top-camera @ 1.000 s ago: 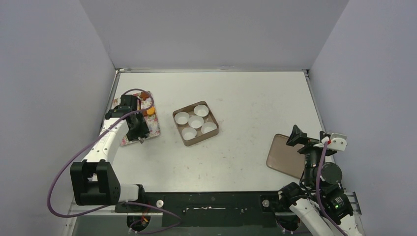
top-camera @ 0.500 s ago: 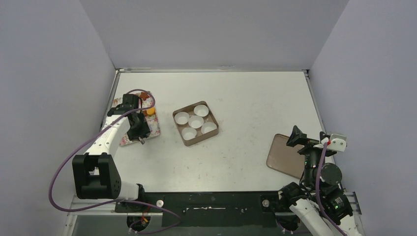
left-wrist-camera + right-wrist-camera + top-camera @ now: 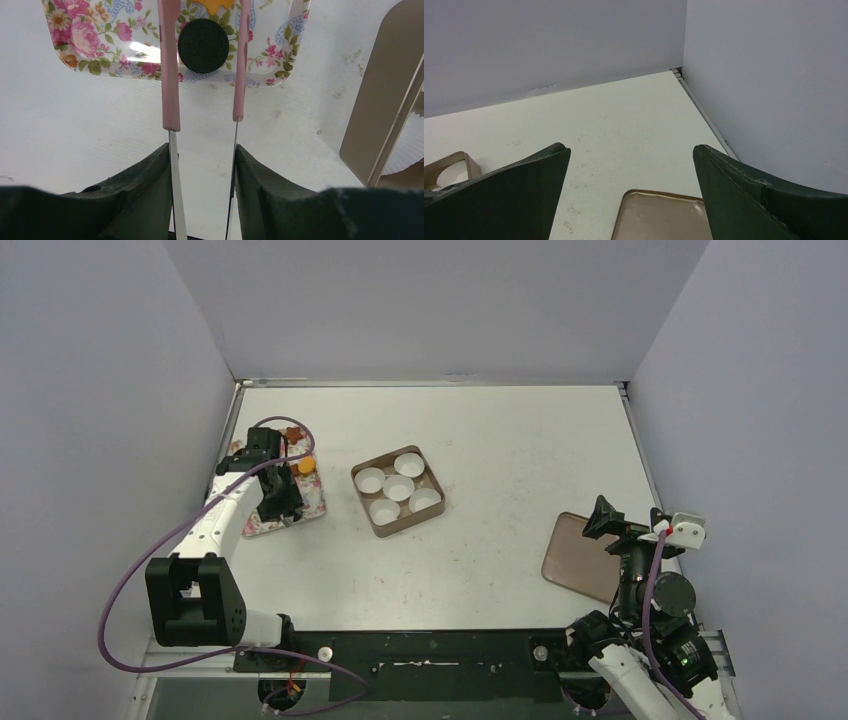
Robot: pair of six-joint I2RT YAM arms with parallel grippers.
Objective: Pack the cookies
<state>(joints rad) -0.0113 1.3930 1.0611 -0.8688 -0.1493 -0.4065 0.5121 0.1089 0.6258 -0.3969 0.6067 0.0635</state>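
Observation:
Cookies lie on a flowered tray (image 3: 312, 502) at the left: an orange one (image 3: 306, 466) and a brownish one (image 3: 292, 434) show beside the arm. My left gripper (image 3: 281, 496) is over this tray and is shut on pink-tipped tongs (image 3: 170, 75). In the left wrist view my left gripper (image 3: 202, 150) holds the tongs with their two arms apart, either side of a dark brown round cookie (image 3: 203, 45) on the tray (image 3: 90, 45). An orange cookie (image 3: 216, 5) lies just beyond. My right gripper (image 3: 625, 525) is open and empty.
A tan square box (image 3: 398, 490) with several white paper cups stands at mid-table; its wall (image 3: 380, 100) shows right of the tongs. A tan lid (image 3: 580, 555) lies under my right gripper (image 3: 631, 150) and shows in the right wrist view (image 3: 659, 215). Walls close in on three sides.
My left gripper has stayed over the flowered tray with the tongs. The right arm has not moved.

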